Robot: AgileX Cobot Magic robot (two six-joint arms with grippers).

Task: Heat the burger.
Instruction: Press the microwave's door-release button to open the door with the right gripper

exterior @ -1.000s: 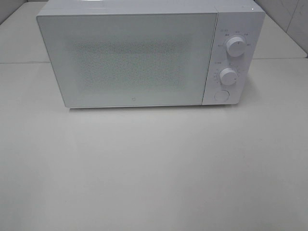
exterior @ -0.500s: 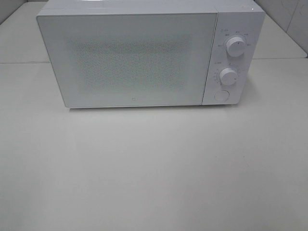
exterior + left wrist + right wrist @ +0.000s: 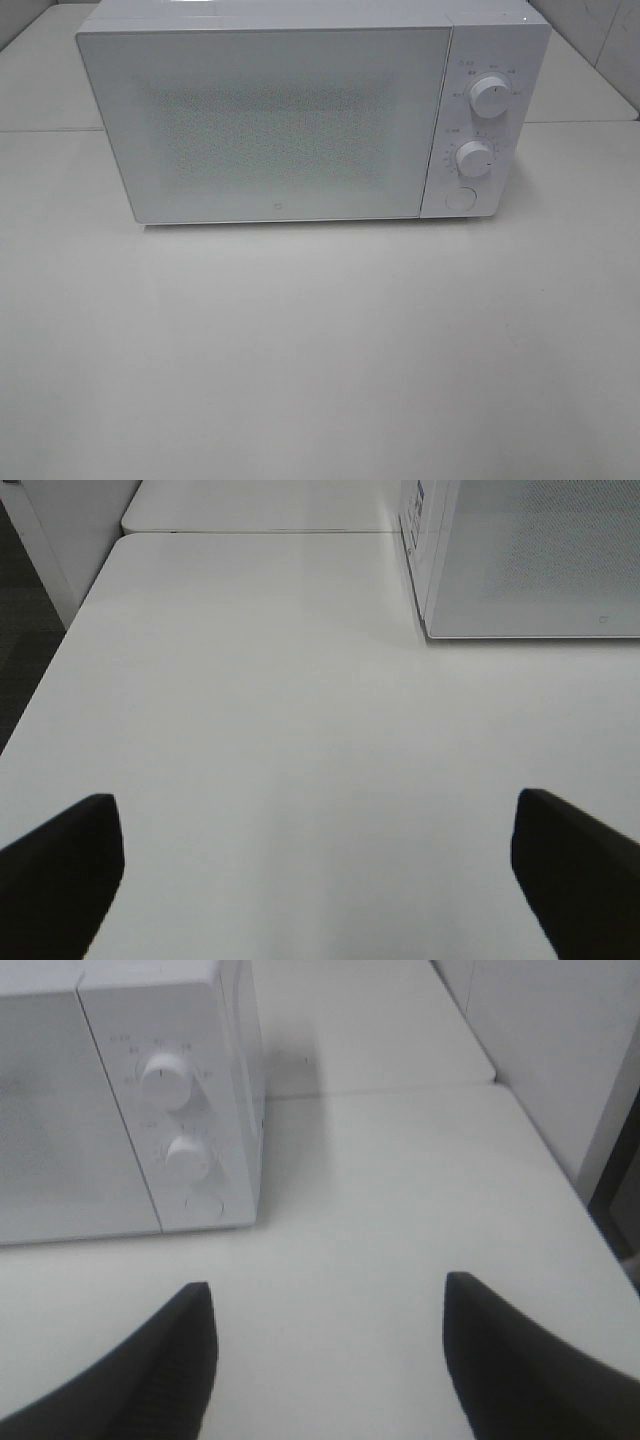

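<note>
A white microwave stands at the back of the white table with its door shut; it also shows in the left wrist view and the right wrist view. Two round knobs and a round button sit on its right panel. The burger is not in view; nothing shows through the frosted door. My left gripper is open and empty above the table left of the microwave. My right gripper is open and empty, in front of the microwave's right end. Neither gripper shows in the exterior view.
A second table surface adjoins behind, with a seam beside the microwave. The table's left edge drops to a dark floor. A white wall panel stands to the right of the table.
</note>
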